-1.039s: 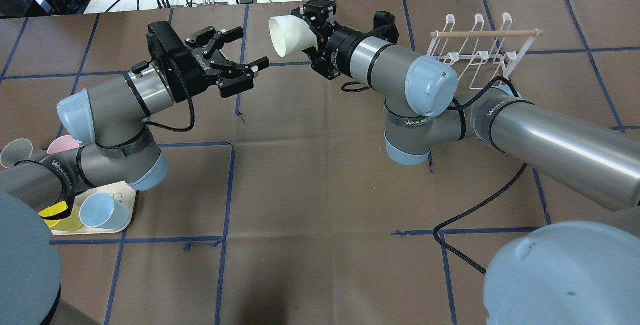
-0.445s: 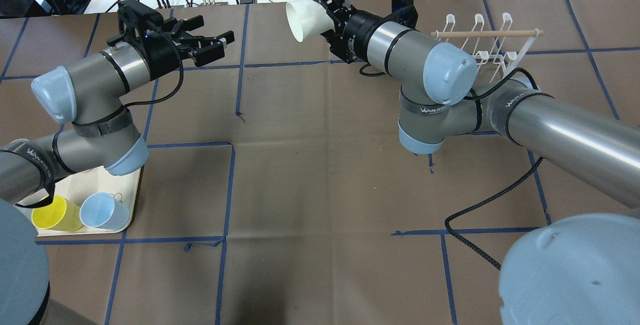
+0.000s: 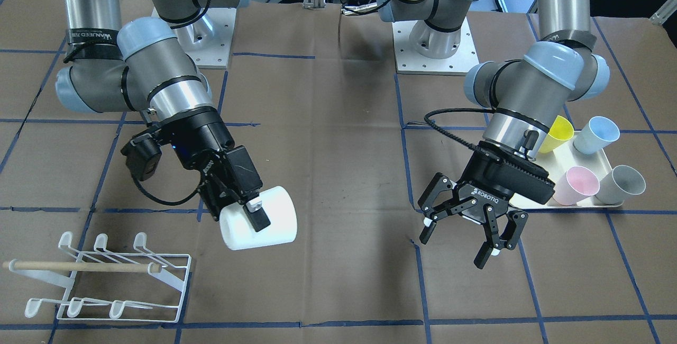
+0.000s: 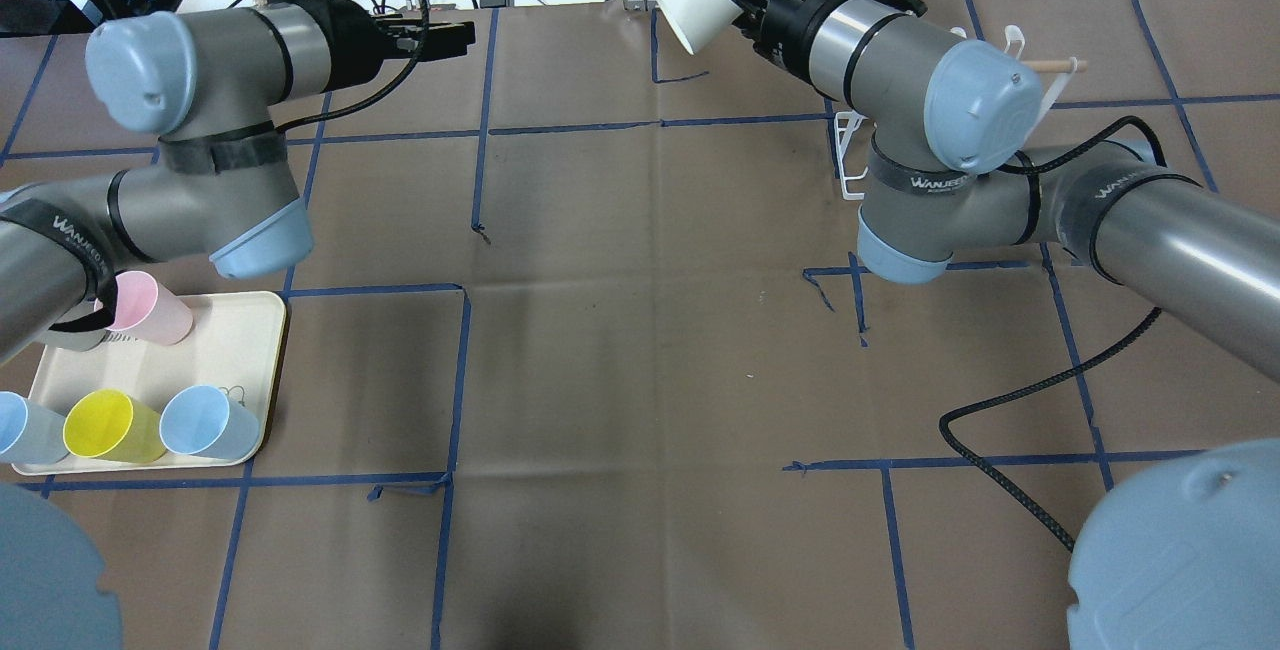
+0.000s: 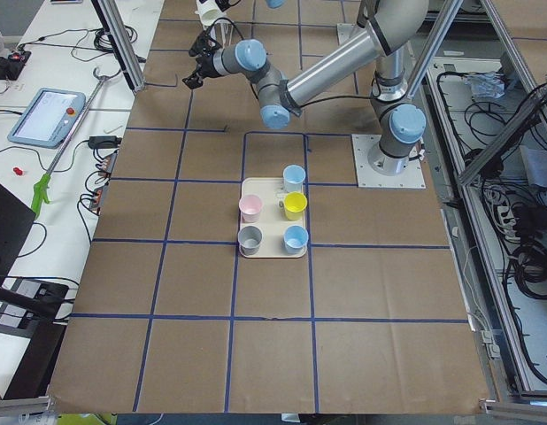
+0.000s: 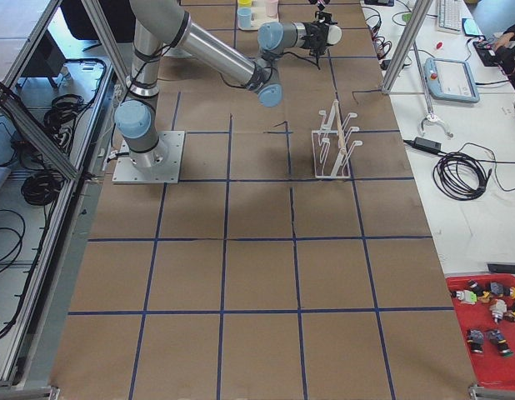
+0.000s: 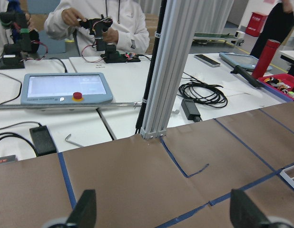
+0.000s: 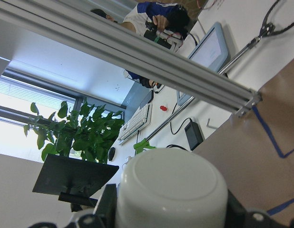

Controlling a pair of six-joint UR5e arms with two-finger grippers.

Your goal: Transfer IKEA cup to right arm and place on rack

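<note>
The left arm and right arm are silver-grey tubes — pale-blue joint caps, black wrist cables.

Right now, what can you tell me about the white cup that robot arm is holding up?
The plain white, plastic-looking cup is smooth, unmarked and slightly tapered; the right wrist view shows its rounded, closed base. It hangs on its side above the brown paper-covered table, base toward the wrist, open mouth pointing away. The black two-finger right gripper is shut around its middle, one finger lying across the outside wall. Nothing else touches it; the white wire rack stands apart.
</note>
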